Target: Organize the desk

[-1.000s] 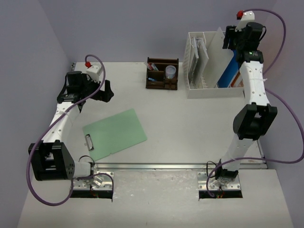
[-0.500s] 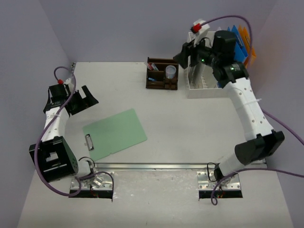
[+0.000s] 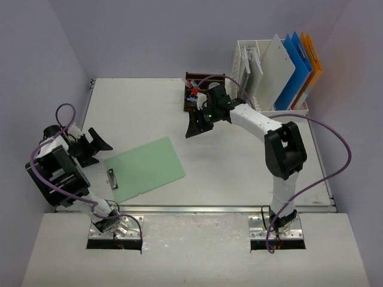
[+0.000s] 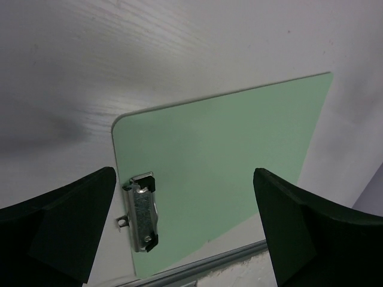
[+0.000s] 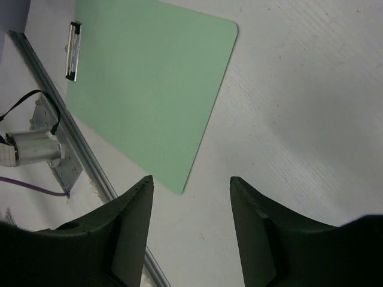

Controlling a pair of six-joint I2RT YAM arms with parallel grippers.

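- The desk (image 3: 251, 167) is a flat white top with a faint wood grain, spread under both claws and far past them
- Pale lilac walls (image 3: 149, 36) close the room behind the claws and on both sides
- The left claw (image 3: 94, 149) hangs low near the desk's left edge, jaws spread wide, nothing between them
- A green clipboard (image 3: 143, 168) lies flat on the desk just ahead of that claw, its metal clip (image 4: 142, 210) close to one finger
- The right claw (image 3: 197, 124) hovers over mid-desk, jaws partly apart and empty, with the clipboard below and ahead of it, not touching
- A metal rail (image 3: 197, 208) runs along the desk's near edge, beyond the clipboard as the right claw looks
- Just behind the right claw sits a brown pen holder (image 3: 190, 81), partly hidden by the arm
- Further back, to that claw's side, a white rack (image 3: 242, 60) holds a white board, a blue folder (image 3: 297, 66) and an orange folder (image 3: 314, 66)
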